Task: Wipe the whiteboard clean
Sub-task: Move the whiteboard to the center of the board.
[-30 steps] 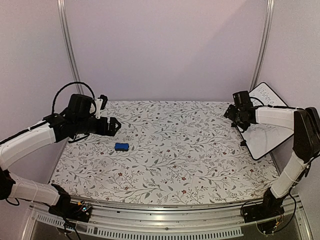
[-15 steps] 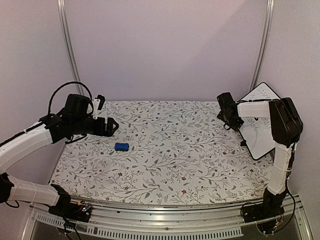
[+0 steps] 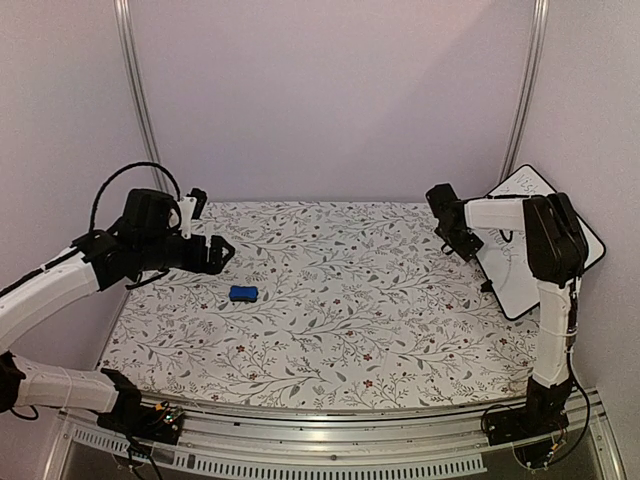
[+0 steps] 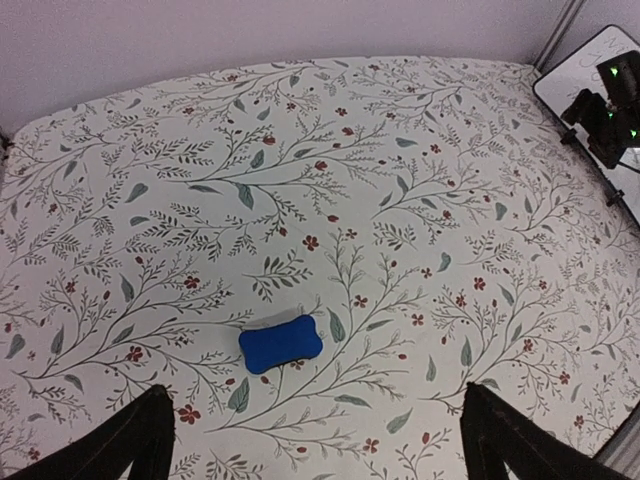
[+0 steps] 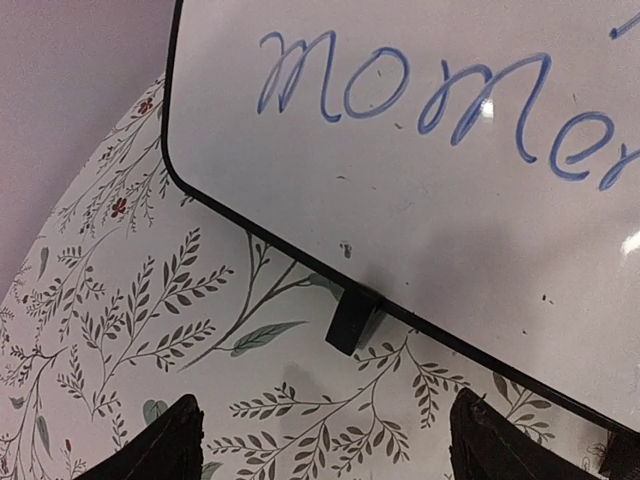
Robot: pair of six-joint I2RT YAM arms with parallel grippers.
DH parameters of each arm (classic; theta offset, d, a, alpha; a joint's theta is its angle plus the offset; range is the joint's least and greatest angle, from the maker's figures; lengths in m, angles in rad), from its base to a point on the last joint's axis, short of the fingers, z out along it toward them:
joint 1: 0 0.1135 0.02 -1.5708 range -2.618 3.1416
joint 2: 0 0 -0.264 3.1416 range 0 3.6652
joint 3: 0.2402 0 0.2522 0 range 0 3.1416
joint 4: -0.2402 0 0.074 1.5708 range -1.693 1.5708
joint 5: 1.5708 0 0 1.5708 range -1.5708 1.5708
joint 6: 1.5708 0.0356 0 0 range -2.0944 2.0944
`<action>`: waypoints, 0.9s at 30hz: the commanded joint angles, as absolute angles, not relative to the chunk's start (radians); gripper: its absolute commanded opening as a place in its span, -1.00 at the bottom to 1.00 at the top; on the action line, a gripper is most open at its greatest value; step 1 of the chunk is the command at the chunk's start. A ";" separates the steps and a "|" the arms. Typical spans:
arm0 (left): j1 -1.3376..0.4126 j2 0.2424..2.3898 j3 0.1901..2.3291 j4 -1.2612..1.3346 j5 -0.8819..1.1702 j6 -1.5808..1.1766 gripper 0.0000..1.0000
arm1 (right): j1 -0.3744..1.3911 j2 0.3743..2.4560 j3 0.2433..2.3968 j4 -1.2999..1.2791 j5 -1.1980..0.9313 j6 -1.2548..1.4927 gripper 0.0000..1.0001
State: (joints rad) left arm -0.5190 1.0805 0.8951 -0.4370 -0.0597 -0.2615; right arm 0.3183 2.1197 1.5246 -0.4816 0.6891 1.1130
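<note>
The whiteboard (image 3: 518,283) leans against the right wall, its lower edge on the table. In the right wrist view its face (image 5: 420,180) carries blue handwriting, and a small black foot (image 5: 352,320) rests on the cloth. My right gripper (image 3: 452,228) hovers just left of the board's near edge; it (image 5: 330,445) is open, with only cloth between its fingers. A small blue eraser (image 3: 243,293) lies on the table at the left. My left gripper (image 3: 218,254) hangs open above and behind the eraser (image 4: 281,343), which lies between and ahead of its wide-spread fingers (image 4: 130,445).
A floral tablecloth (image 3: 340,300) covers the table. Aluminium posts (image 3: 135,100) stand at the back corners in front of plain walls. The right arm's upright link (image 3: 550,300) stands in front of the board. A metal rail (image 3: 330,440) runs along the near edge.
The right arm has folded upright and its gripper has dropped a little and turned, still by the board's left edge. The left gripper has drifted slightly left. The eraser has not moved.
</note>
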 commanded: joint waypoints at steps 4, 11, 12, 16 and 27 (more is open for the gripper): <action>-0.522 1.036 0.848 -0.416 -0.069 -0.231 0.99 | 0.320 2.208 1.622 -0.581 0.722 1.205 0.59; -0.507 1.008 0.827 -0.384 -0.026 -0.227 0.99 | 0.319 2.238 1.651 -0.619 0.766 1.231 0.48; -0.504 1.009 0.827 -0.382 -0.024 -0.228 0.99 | 0.319 2.240 1.651 -0.623 0.769 1.237 0.48; -0.491 1.017 0.828 -0.385 -0.009 -0.230 0.99 | 0.320 2.251 1.654 -0.633 0.780 1.250 0.47; -0.487 0.981 0.812 -0.374 0.014 -0.226 0.99 | 0.303 2.286 1.710 -0.643 0.768 1.245 0.40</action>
